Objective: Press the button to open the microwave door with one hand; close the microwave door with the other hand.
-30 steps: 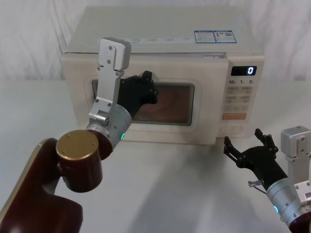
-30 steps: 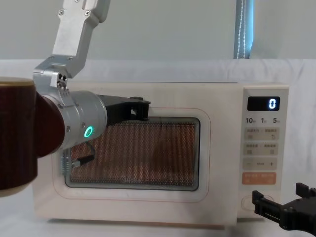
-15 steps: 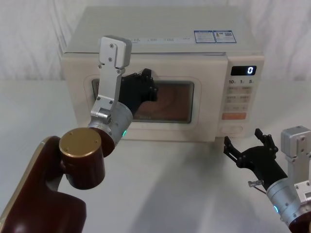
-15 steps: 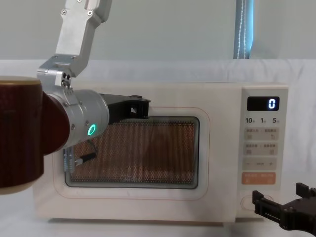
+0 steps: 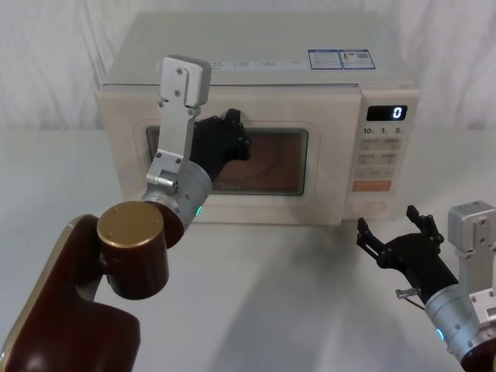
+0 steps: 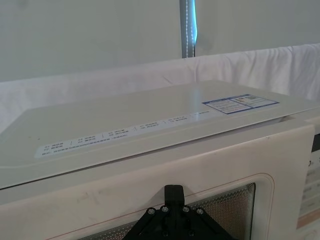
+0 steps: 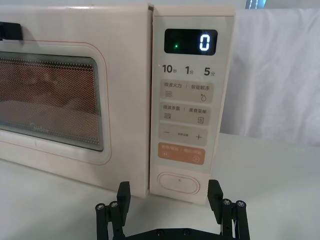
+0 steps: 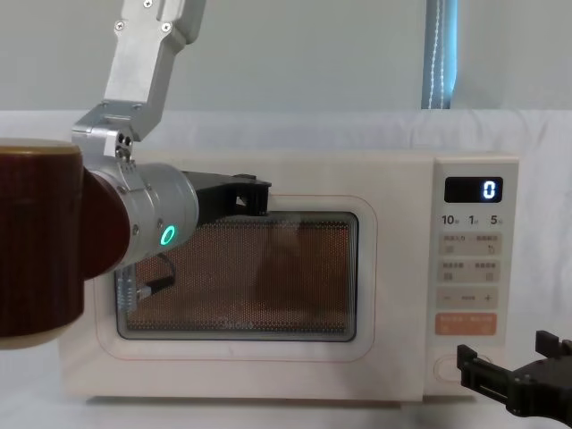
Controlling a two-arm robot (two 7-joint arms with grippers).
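The large cream microwave door (image 5: 232, 167), with its raised rounded frame and dark rounded-rectangle glass window, sits flush and shut against the front of the cream box-shaped microwave (image 5: 263, 54), which stands on the white cloth-covered bench (image 5: 294, 294). The black claw left hand (image 5: 229, 139) is pressed against the upper left part of the door, at the top edge of the window; whether its fingers are spread or together cannot be told. In the left wrist view the tip of that hand (image 6: 174, 192) meets the door just above the window mesh. To the right of the door is the cream control panel (image 7: 190, 100), with a dark display showing a white "0" (image 7: 204, 42), small cream square keys, an orange rectangular key (image 7: 182, 151), and at the bottom the wide cream oval button (image 7: 178, 183) with a thin outline. The black claw right hand (image 5: 403, 236) hovers above the bench in front of the microwave's lower right corner, apart from the button, its fingers (image 7: 122, 192) spread wide; in the right wrist view they frame the button from a short way off.
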